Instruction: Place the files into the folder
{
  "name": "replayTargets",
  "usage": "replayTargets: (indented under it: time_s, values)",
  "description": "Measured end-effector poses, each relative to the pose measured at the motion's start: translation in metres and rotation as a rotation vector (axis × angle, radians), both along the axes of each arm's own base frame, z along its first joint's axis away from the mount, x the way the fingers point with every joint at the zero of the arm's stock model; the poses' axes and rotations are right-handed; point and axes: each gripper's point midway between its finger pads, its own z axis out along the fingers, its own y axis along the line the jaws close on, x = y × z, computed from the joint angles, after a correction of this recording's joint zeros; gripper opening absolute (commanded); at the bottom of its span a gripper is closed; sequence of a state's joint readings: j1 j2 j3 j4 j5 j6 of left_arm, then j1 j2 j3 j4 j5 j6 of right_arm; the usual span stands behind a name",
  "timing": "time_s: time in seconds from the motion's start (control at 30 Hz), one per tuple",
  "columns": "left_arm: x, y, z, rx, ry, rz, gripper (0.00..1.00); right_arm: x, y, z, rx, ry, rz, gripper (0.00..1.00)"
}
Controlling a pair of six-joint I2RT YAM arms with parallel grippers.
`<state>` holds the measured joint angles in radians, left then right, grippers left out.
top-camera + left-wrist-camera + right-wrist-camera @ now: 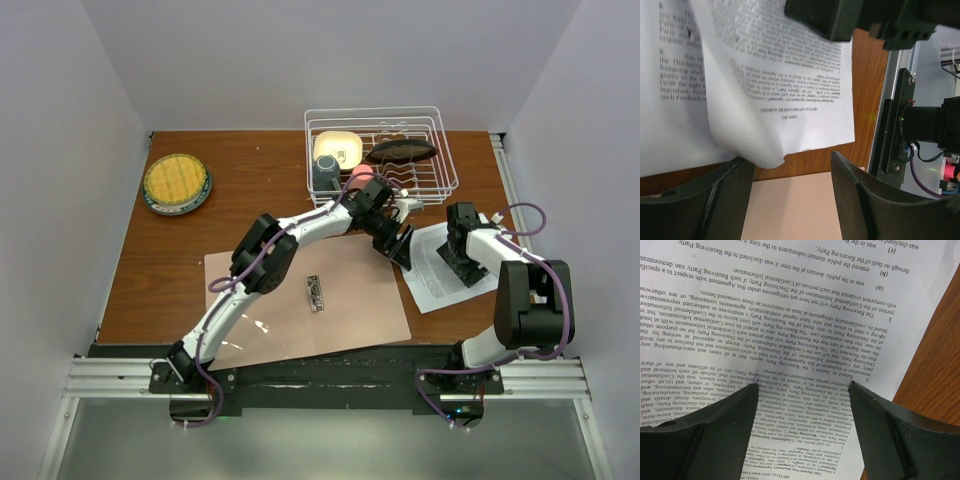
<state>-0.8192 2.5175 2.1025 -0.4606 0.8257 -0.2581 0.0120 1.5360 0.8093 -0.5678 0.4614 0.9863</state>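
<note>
Though upside down, "Confidential Information" files point(805, 325)

A reddish-brown wooden table point(250, 190) stands boxed in by plain pale walls: a back wall point(330, 60), a left wall point(50, 150) and a right wall point(600, 120). Silver aluminium rails point(110, 378) run along its near edge. The light is soft and even.

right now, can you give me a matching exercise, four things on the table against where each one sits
Things:
1 folder
2 files
3 wire rack
4 yellow dish

Places:
a far left corner
b just right of the folder
c far side, right of centre
d lying open and flat, middle of the near side

Pairs: 1-d, 2-b, 3-c, 4-a
</note>
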Motion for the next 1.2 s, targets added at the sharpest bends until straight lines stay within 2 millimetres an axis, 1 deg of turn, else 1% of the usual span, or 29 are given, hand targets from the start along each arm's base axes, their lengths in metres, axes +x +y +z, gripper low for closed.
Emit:
replayTargets:
  time_s: [0.1, 0.2, 0.37, 0.47, 0.53, 0.7, 0.9, 1.03, 1.13, 1.2]
  values:
    - [-0.003, 0.003, -0.01, 0.006, 0.028, 0.032, 0.66, 0.0, 0.0, 0.0, 0.0, 0.0, 0.0, 0.79]
    - [0.001, 0.004, -0.006, -0.004, 0.023, 0.074, 0.67, 0.0, 0.0, 0.0, 0.0, 0.0, 0.001, 0.79]
    - [0.008, 0.008, 0.009, -0.047, 0.016, 0.145, 0.67, 0.0, 0.0, 0.0, 0.0, 0.001, 0.002, 0.79]
    - [0.015, 0.002, 0.025, -0.098, 0.005, 0.17, 0.67, 0.0, 0.0, 0.0, 0.001, 0.001, 0.003, 0.79]
    - [0.019, -0.002, 0.031, -0.127, -0.004, 0.179, 0.67, 0.0, 0.0, 0.0, 0.001, 0.001, 0.003, 0.79]
    - [0.021, -0.007, 0.038, -0.156, 0.0, 0.187, 0.67, 0.0, 0.0, 0.0, 0.001, 0.0, 0.003, 0.79]
    - [0.021, -0.01, 0.036, -0.162, 0.003, 0.186, 0.66, 0.0, 0.0, 0.0, 0.002, 0.0, 0.004, 0.78]
    - [0.023, -0.011, 0.03, -0.153, 0.001, 0.191, 0.62, 0.0, 0.0, 0.0, 0.002, -0.001, 0.004, 0.78]
    - [0.025, -0.013, 0.021, -0.133, -0.005, 0.2, 0.57, 0.001, 0.0, 0.0, 0.003, -0.004, 0.006, 0.78]
    - [0.027, -0.014, 0.016, -0.12, -0.011, 0.208, 0.49, 0.0, 0.0, 0.0, 0.005, -0.01, 0.005, 0.78]
